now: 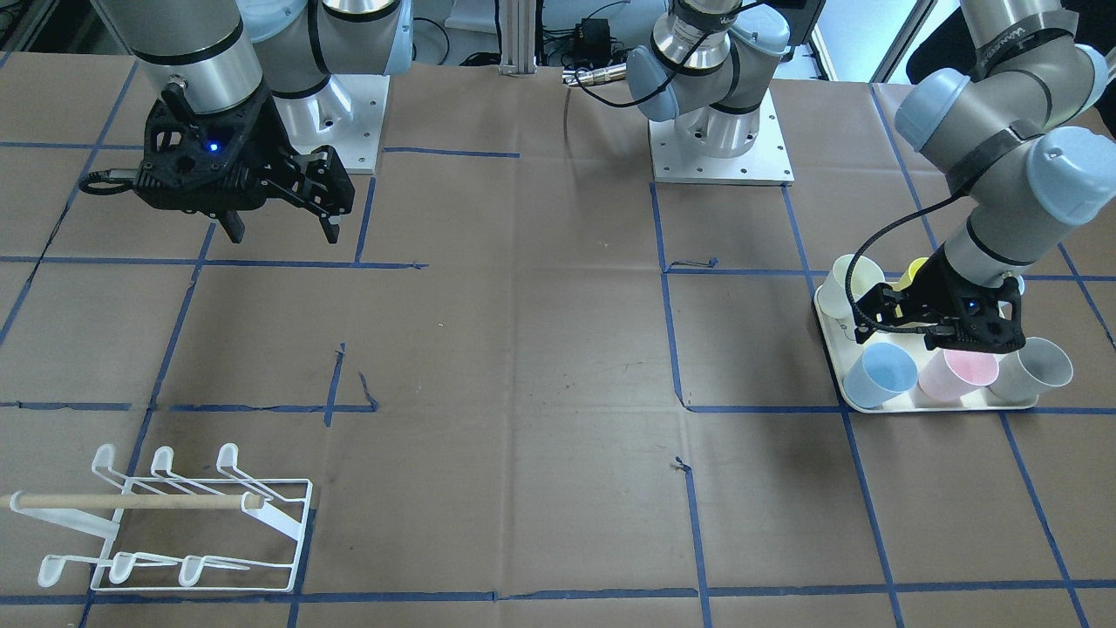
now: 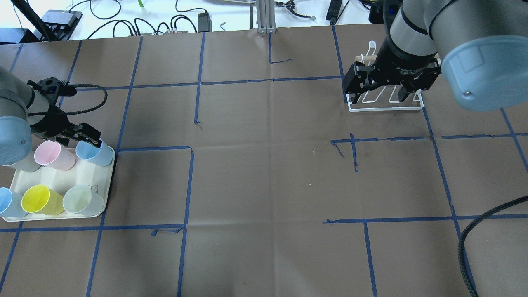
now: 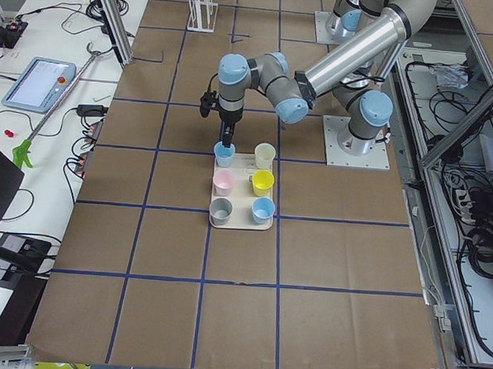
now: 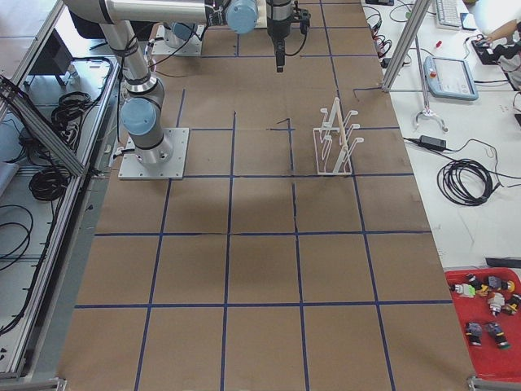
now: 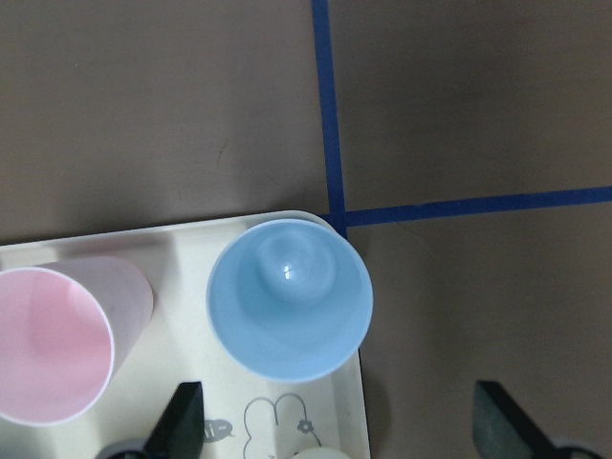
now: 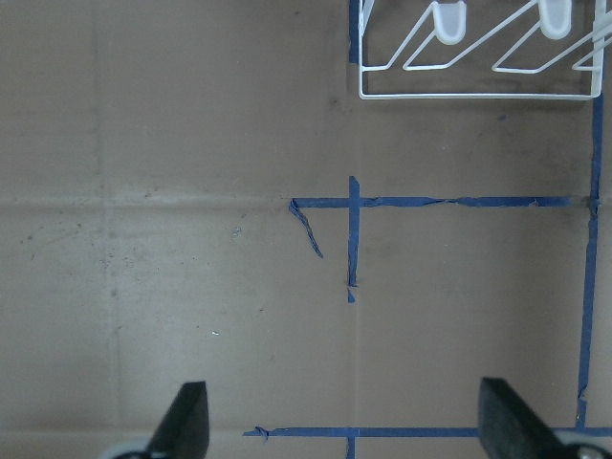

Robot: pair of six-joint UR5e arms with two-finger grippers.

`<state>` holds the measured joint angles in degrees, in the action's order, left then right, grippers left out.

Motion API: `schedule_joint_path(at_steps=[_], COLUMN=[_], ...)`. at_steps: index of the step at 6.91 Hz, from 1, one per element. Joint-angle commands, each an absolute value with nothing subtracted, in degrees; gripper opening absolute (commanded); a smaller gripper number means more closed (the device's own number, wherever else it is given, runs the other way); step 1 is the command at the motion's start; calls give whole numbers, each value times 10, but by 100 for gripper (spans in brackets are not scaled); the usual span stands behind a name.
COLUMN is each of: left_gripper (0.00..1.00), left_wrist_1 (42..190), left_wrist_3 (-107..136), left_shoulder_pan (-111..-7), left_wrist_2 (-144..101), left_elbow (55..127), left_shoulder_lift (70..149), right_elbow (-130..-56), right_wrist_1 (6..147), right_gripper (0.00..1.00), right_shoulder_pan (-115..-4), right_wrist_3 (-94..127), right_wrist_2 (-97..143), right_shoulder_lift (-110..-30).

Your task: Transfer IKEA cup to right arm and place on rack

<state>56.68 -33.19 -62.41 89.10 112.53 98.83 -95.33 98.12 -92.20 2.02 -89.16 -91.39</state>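
Note:
Several IKEA cups stand upright on a cream tray. The light blue cup at the tray's corner is the one under my left gripper. That gripper hovers just above the cup, open and touching nothing. The white wire rack with its wooden dowel stands empty at the table's other end. My right gripper hangs high above the table beside the rack, open and holding nothing. The right wrist view shows only the rack's edge at the top.
Next to the blue cup on the tray stand a pink cup, a grey cup, a yellow cup, a pale cup and another blue cup. Brown paper with blue tape lines covers the table.

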Motion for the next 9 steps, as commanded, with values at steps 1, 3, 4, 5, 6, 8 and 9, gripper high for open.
schedule_joint_path(at_steps=[1,3,4,5,6,8,9], left_gripper=[100,100,100,100,98,47,18], left_wrist_1=[521,479,482,489,489,490,492], left_wrist_3=[-321,-323,-322,-319,-316,-319,-319], left_shoulder_pan=[-642,-641,-638,-638,-638,-637,-637], left_wrist_2=[891,897,898,900,901,902,901], left_elbow=[1141,1151,1152,1153,1152,1150,1150], left_shoulder_lift=[1019,1048,1049,1049,1048,1042,1039], right_elbow=[-954,-955,-964,-984,-1005,-1033,-1057], right_wrist_1=[989,1002,1043,1075,1147,1245,1297], right_gripper=[100,100,100,100,100,100,100], right_shoulder_pan=[-922,-922,-922,-922,-922,-922,-922], right_wrist_3=[20,20,19,20,22,32,33], right_wrist_2=[-891,-889,-882,-871,-865,-845,-845], right_shoulder_lift=[-907,-902,-897,-896,-901,-906,-913])
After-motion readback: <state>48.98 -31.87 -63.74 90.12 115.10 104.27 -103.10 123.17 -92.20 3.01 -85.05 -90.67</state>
